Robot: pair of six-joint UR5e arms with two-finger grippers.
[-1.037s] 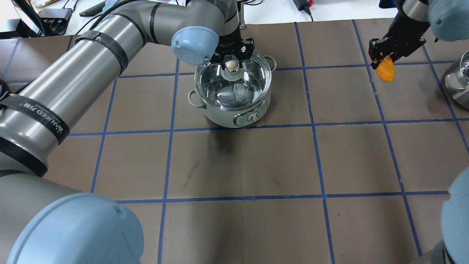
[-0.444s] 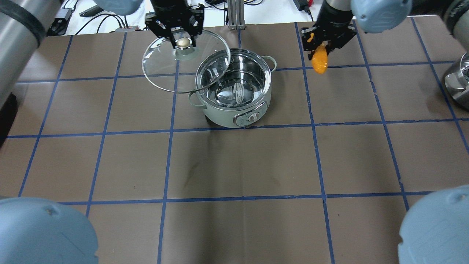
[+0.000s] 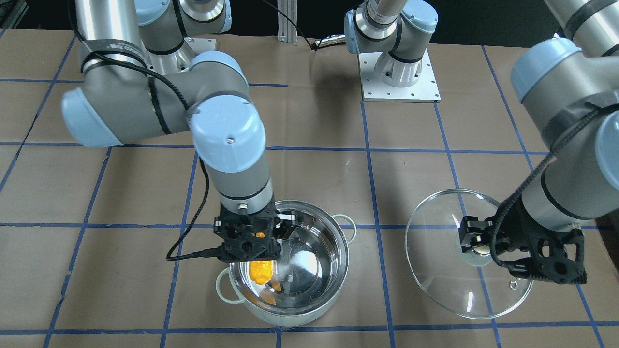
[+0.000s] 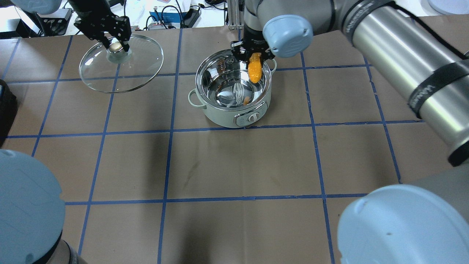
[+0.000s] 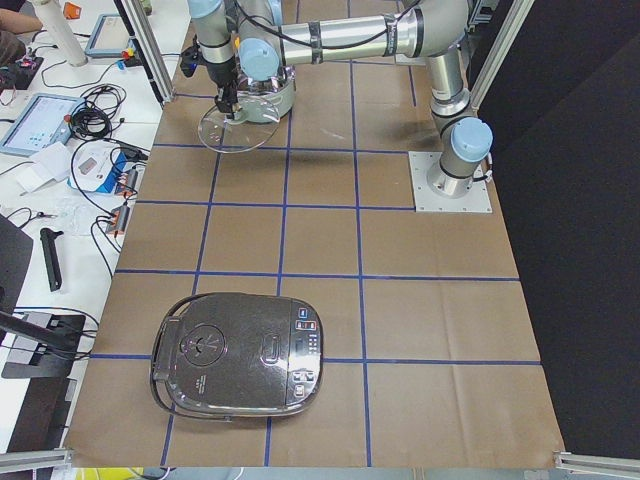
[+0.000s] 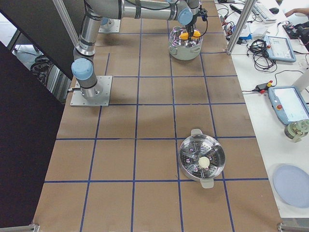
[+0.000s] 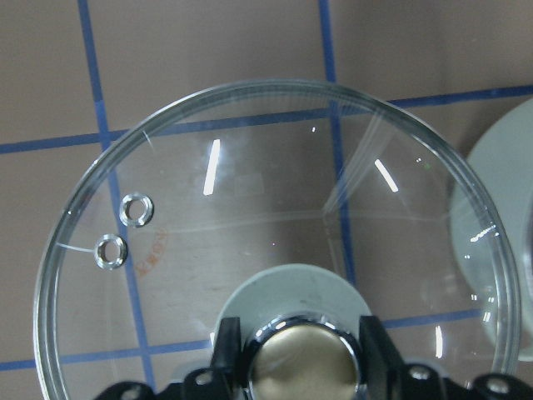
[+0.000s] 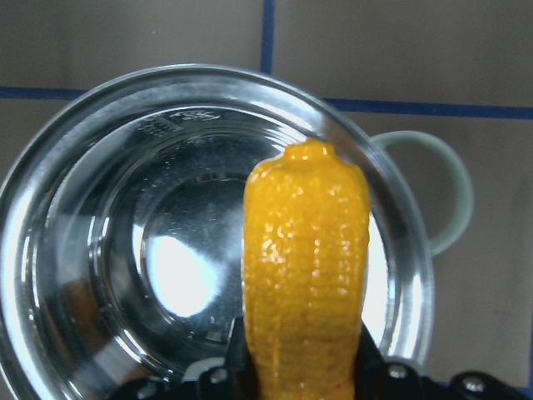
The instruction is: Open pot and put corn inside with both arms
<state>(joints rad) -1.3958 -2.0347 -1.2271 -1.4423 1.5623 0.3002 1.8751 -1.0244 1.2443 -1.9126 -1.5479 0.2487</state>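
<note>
Right gripper [image 4: 253, 55] is clamped on the corn [image 4: 254, 70], its two black fingers pinching the thick end so that the tapered tip points down. That yellow-orange cob hangs over the open mouth of the pot [image 4: 220, 116], toward the side nearest the far loop handle [image 4: 270, 59]. The right wrist view shows the cob against the shiny steel interior, with an orange reflection of it in the metal. Whether the tip is already below the rim cannot be told.

The pot stands upright on the brown-paper table [image 4: 242, 165], on one of the blue tape lines, with its pale green wall and a control dial [image 4: 253, 117] turned toward the robot.

The left gripper [image 4: 115, 41] is closed on the brass-coloured knob [image 7: 304, 362] of the glass lid [image 4: 121, 75], one finger on each side of it. It holds the lid well apart from the pot, on the robot's left, over the table; the lid's edge is clear of the paper.

At the left end of the table sits a closed electric rice cooker [image 5: 240, 355]. At the right end stands a steel steamer pot [image 6: 202, 162].
</note>
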